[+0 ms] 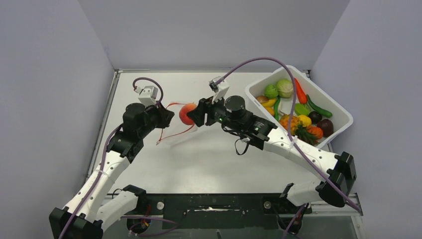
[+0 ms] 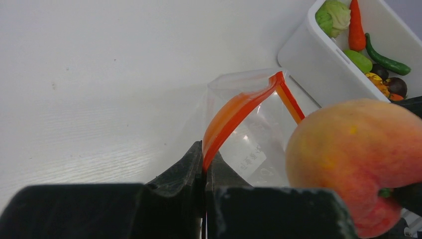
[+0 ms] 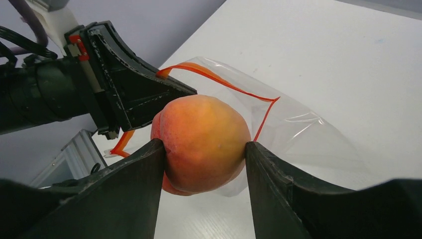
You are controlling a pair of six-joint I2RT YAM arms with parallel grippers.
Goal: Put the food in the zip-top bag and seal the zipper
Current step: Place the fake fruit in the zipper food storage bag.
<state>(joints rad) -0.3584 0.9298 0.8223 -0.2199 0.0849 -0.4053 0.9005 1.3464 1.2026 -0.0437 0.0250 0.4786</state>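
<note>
Grey walls close your white counter [image 1: 209,159] on three sides, and its widest bare stretch lies toward 6 o'clock, between the two arms. At 2 o'clock a white tub [image 1: 348,119] sits close to the right wall, holding the other food [image 1: 298,107]. Just off centre, between 9 and 10 o'clock, your left claw [image 2: 204,167] is pinched tight on the zipper [image 2: 234,112] of the zip-top bag [image 3: 298,129], lifting one lip so the mouth gapes while the far lip bows away. Your right claw [image 3: 204,149] is spread to the width of the peach [image 3: 204,124], one finger pressed on each flank, and holds it in the air right at the bag's mouth, close to the left claw's fingers. The bag's clear body trails away from your left claw, well apart from the tub's rim; you cannot tell whether it touches the counter.
</note>
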